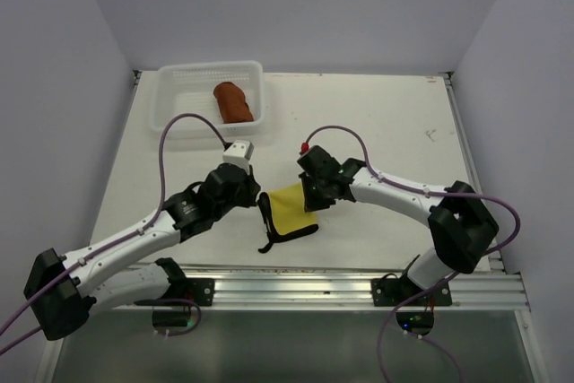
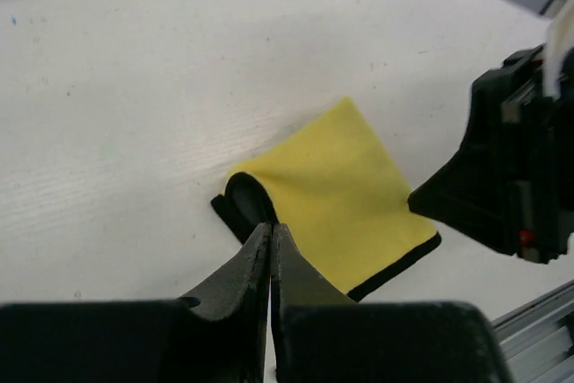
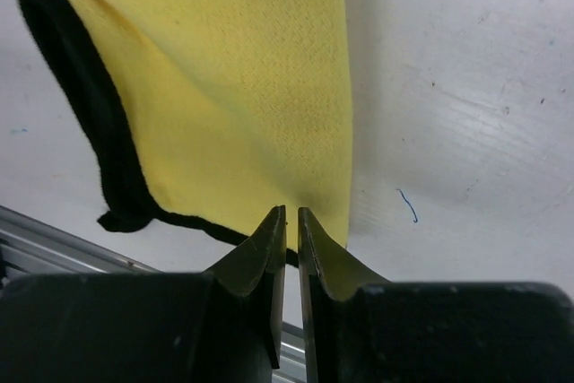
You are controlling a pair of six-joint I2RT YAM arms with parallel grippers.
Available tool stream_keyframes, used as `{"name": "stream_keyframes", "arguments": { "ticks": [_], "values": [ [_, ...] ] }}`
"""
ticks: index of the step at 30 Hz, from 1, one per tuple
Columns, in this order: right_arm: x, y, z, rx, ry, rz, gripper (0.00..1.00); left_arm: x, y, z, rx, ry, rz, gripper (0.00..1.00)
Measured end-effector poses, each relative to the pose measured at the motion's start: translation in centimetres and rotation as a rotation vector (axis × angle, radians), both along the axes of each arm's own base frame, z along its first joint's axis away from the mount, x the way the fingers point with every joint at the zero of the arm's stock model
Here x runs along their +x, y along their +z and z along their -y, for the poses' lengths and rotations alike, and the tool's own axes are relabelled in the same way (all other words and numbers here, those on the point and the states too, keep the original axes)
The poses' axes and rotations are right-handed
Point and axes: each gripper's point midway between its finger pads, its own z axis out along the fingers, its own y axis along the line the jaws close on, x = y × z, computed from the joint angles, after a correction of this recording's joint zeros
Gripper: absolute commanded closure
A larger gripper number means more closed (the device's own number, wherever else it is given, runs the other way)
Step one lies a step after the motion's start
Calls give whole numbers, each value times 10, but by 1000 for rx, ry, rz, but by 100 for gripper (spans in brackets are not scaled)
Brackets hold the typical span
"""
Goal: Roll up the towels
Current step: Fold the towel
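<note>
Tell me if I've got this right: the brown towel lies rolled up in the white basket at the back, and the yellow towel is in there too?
Not quite. The yellow towel is outside the white basket: the top view shows it on the table near the front edge. The brown towel does lie rolled up in the basket at the back.

table (image 1: 377, 132) white | white mesh basket (image 1: 179, 96) at far-left corner | yellow towel (image 1: 291, 208) folded, centre near front edge

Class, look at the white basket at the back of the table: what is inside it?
One rolled rust-brown towel lies in the basket; whatever is beneath it is covered.
</note>
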Motion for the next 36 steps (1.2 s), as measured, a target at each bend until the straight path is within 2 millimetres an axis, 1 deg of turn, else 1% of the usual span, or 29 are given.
{"name": "stream_keyframes", "arguments": {
  "ticks": [2, 4, 7, 10, 13, 18, 21, 25, 30, 33, 36],
  "values": [
    [-6, -12, 5, -9, -2, -19, 87, 5, 8, 8, -20, -17, 23, 93],
    [-12, -22, 8, -13, -3, -37, 87, 9, 7, 15, -22, -33, 23, 93],
    [-18, -34, 14, -22, -10, -54, 87, 14, -7, 27, 1, -66, -3, 93],
    [-19, -42, 14, -27, -15, -63, 87, 16, -23, 37, 18, -98, -33, 93],
    [-17, -47, 12, -23, -19, -63, 87, 20, -32, 46, 24, -119, -45, 93],
    [-15, -49, 9, -17, -23, -60, 87, 31, -29, 63, -11, -139, -22, 93],
    [-15, -50, 9, -18, -24, -61, 87, 35, -35, 69, -16, -145, -23, 94],
    [-16, -52, 9, -22, -29, -68, 87, 33, -55, 66, 15, -141, -53, 95],
    [-16, -53, 10, -24, -32, -72, 87, 22, -85, 44, 86, -108, -93, 96],
    [-16, -53, 10, -25, -32, -72, 87, 19, -100, 33, 133, -84, -114, 96],
    [-16, -53, 10, -25, -32, -72, 86, 18, -111, 26, 168, -65, -130, 97]
  ]
}}
